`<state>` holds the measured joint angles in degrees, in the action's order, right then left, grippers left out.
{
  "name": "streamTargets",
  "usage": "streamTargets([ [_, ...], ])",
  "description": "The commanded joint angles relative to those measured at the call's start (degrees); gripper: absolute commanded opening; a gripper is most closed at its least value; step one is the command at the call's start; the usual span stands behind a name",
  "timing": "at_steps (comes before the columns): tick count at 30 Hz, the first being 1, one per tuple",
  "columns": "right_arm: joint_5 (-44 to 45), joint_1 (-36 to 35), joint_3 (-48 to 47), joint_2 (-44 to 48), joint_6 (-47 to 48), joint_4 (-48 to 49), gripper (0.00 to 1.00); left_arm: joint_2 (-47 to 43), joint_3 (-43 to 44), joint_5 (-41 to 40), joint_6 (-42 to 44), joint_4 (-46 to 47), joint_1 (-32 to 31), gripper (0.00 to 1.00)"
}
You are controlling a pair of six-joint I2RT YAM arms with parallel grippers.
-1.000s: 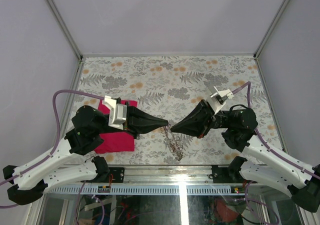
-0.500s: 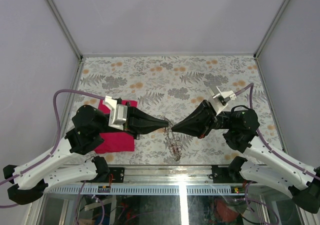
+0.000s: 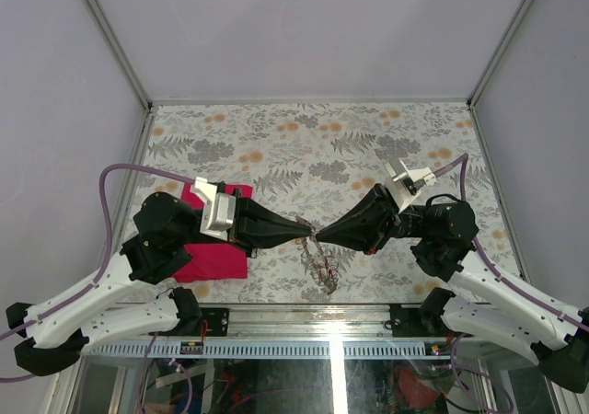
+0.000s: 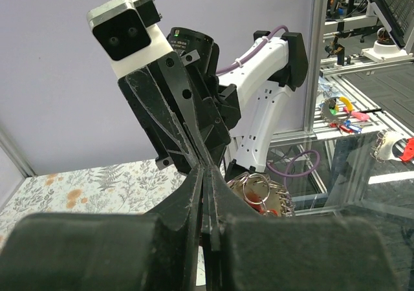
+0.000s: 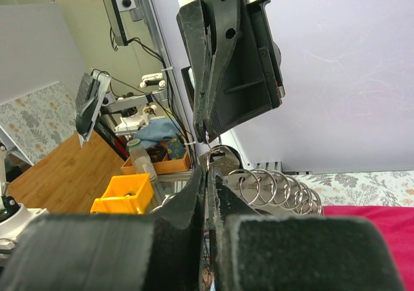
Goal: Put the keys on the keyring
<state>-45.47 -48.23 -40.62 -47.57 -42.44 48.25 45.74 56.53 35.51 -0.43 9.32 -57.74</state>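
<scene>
Since a second ago your right end effector (image 3: 321, 237) has tipped flatter, left end effector (image 3: 305, 233) barely shifting, both pinched shut on the keyring (image 3: 322, 265) dangling just beyond the magenta cloth (image 3: 213, 253): probably light, slippery and floppy, so grip one ring's rim.

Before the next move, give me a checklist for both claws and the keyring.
1. Left claw shut: ok.
2. Right claw shut: ok.
3. Claw tips meeting over the floral-patterned table: ok.
4. Silvery coiled metal keyring close beside the tips: ok.
5. Which claw grips the keyring: cannot tell.
6. Small red-headed key threaded on the ring: cannot tell.
</scene>
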Motion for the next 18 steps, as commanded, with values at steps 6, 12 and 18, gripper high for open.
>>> streamTargets([
  [6,2.09,-0.47,-2.26,1.20,1.12,2.01,0.00,0.63,1.64,1.15,-0.91,2.37,0.10,0.00],
  [12,4.04,-0.52,-1.63,2.06,1.96,0.98,0.00,0.34,1.65,1.79,-1.07,2.42,0.13,0.00],
  [18,5.87,-0.48,-1.48,3.31,3.05,0.17,0.00,0.07,1.51,1.75,-0.96,1.88,0.13,0.00],
])
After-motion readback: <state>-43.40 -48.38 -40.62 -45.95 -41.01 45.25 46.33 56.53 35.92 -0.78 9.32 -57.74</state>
